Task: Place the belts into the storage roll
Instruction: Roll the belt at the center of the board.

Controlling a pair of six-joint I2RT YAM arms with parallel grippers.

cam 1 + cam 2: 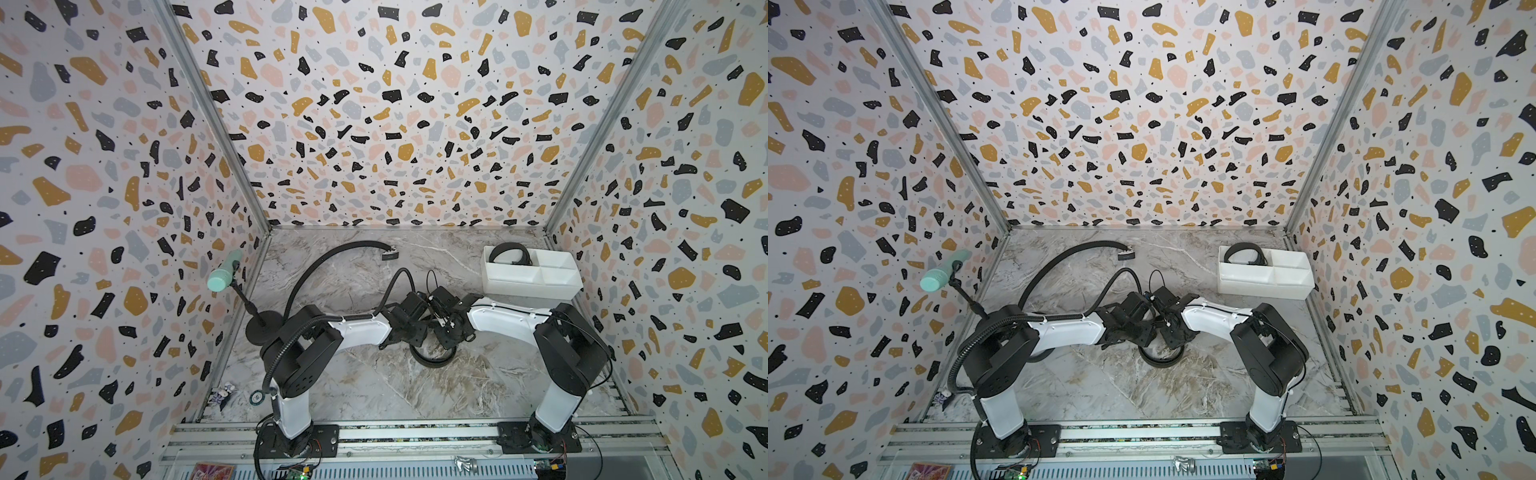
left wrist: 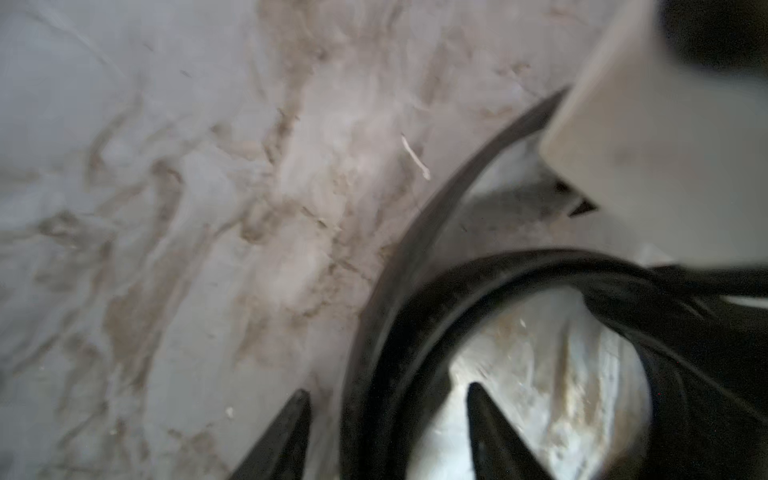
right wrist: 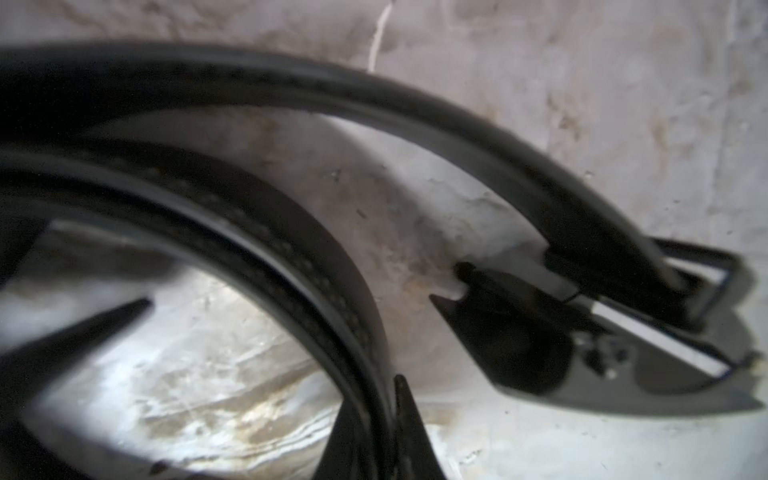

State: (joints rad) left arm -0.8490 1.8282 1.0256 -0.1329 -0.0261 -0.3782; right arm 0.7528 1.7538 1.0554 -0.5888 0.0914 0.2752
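A black belt (image 1: 432,363) lies coiled on the marble table between my two wrists, seen in both top views (image 1: 1163,361). My right gripper (image 3: 374,399) is shut on its coil (image 3: 291,249), with the buckle (image 3: 706,282) lying beyond. My left gripper (image 2: 388,388) is open and straddles the same coil (image 2: 374,353), with a gap on each side. A second belt (image 1: 328,254) curves across the far left of the table. A third belt (image 1: 509,253) sits coiled in a back compartment of the white storage roll (image 1: 536,286) at the far right.
A mint-headed microphone (image 1: 222,276) on a black gooseneck stand (image 1: 262,328) stands at the left wall. A ribbed cable hose (image 1: 286,353) loops over my left arm. Patterned walls close in three sides. Small bits lie at the front left corner (image 1: 224,395).
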